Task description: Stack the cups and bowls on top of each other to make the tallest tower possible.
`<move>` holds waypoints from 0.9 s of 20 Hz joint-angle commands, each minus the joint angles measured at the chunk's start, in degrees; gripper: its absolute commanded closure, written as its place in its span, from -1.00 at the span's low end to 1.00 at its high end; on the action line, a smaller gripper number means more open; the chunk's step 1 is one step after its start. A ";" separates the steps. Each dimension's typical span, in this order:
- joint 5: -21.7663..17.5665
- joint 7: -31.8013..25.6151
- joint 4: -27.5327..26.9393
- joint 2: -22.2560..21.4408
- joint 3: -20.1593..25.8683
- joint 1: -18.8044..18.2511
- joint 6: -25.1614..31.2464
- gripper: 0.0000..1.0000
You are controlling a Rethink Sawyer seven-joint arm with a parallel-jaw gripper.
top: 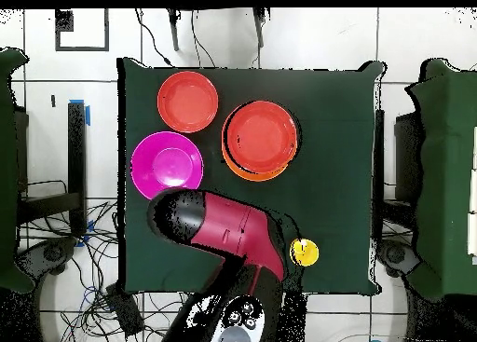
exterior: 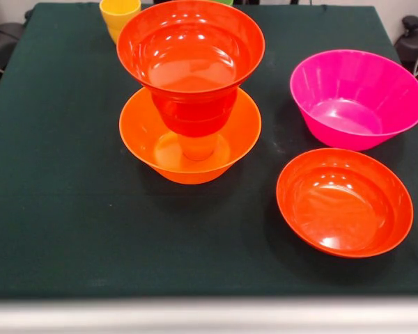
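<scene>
Currently we can't read the gripper: the front view shows none of it, and overhead only the red and black arm (top: 228, 228) lies folded over the edge of the table (top: 345, 171) nearest the robot base, so though the jaws are ordered closed, whether they are holding anything we cannot tell.

The tower (exterior: 190, 90) stands mid-table: a large orange bowl (exterior: 143, 139) at the bottom, an orange cup (exterior: 198, 146) standing in it, what looks like a red-orange cup (exterior: 194, 111) above that (hedge: the nesting is hard to resolve), and a wide red-orange bowl (exterior: 190, 45) balanced on top.

Next piece, we judge, should be the second wide red-orange bowl (exterior: 344, 202), toward the table's front edge in the front view, or the yellow cup (exterior: 118, 15) by the far edge. For a clean placement we'd come straight down over the top bowl's centre and release low; the top bowl sits on a narrow base, so any sideways nudge could tip it.

The magenta bowl (exterior: 357, 97) sits beside the tower, well apart from it, close to the second red-orange bowl. The yellow cup is well clear of the tower, so reaching for it needn't brush the top rim.
</scene>
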 commanded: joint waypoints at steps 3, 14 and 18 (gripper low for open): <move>-5.01 -5.43 -2.54 0.37 8.40 -2.23 5.50 1.00; -7.89 -7.08 -4.19 -0.21 10.55 -5.16 5.27 1.00; -9.16 -7.42 -4.75 -0.07 11.27 -6.14 4.73 1.00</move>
